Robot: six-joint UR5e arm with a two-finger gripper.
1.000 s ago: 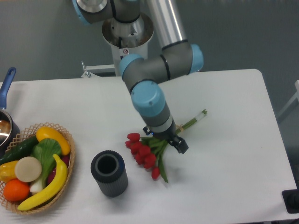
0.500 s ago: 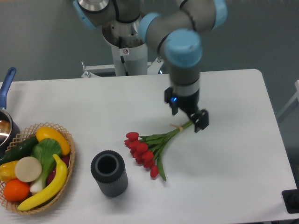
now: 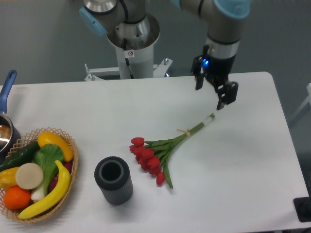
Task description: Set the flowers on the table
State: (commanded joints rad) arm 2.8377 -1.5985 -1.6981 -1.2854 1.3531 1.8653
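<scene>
We see our hand (image 3: 214, 92) hanging with its fingers spread and nothing between them, apart from the flowers (image 3: 163, 150), which lie flat on the tabletop (image 3: 252, 160). Their long axis slants away from the hand: the cut stem tips are the end nearest it, well below, and the red heads lie farthest, down and to its left.

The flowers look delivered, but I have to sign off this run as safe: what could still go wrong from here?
Little looks risky: the flowers lie flat on the table, and the open gripper is clear above them.
1. Its fingertips hang well above the stem ends, but a low retreat might snag them.
2. The dark cylindrical vase stands close to the blooms; a sweep that way could knock it over.
</scene>
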